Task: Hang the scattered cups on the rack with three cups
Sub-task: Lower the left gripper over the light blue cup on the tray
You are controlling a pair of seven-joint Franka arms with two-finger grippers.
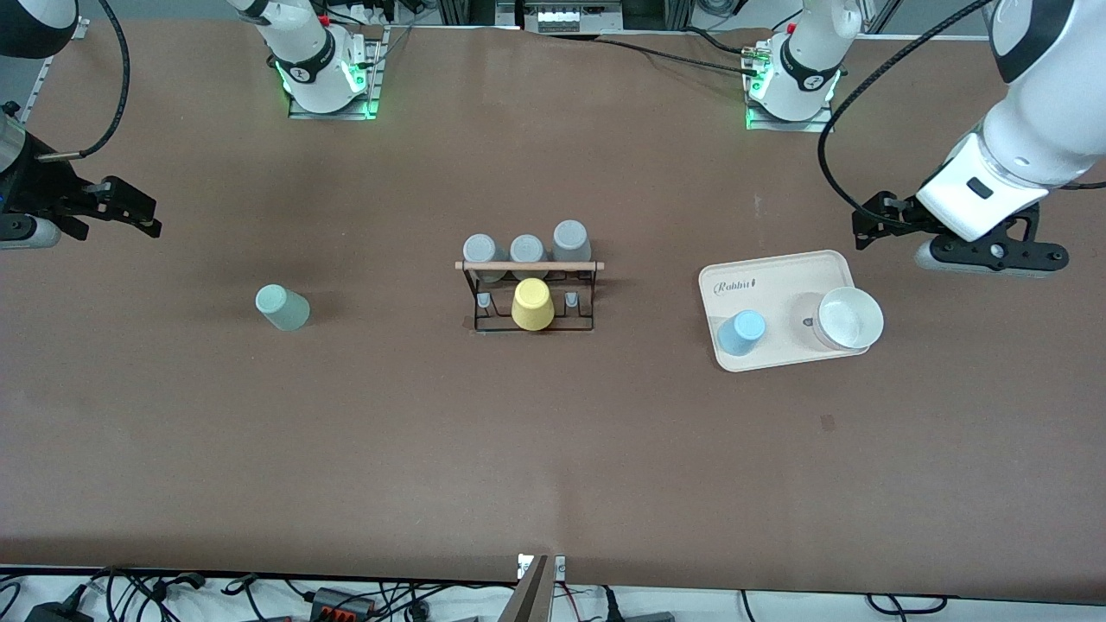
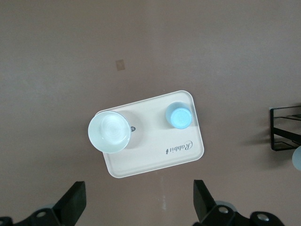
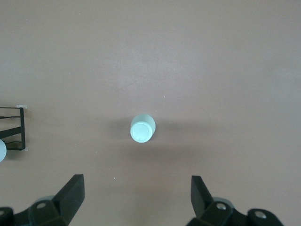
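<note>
The sage green cup (image 1: 282,307) stands upside down on the table toward the right arm's end; it also shows in the right wrist view (image 3: 142,128). The light blue cup (image 1: 741,333) stands upside down on a cream tray (image 1: 778,268) and shows in the left wrist view (image 2: 178,116). The black wire rack (image 1: 529,294) with a wooden rod stands mid-table, holding a yellow cup (image 1: 532,304) and three grey cups (image 1: 527,250). My right gripper (image 1: 138,213) (image 3: 136,195) is open and empty over bare table. My left gripper (image 1: 871,220) (image 2: 138,202) is open and empty over the table beside the tray.
A white bowl (image 1: 850,318) sits on the tray (image 2: 155,162) beside the blue cup, and shows in the left wrist view (image 2: 109,132). An end of the rack shows in each wrist view (image 2: 284,129) (image 3: 11,128). The arm bases stand along the table's edge farthest from the front camera.
</note>
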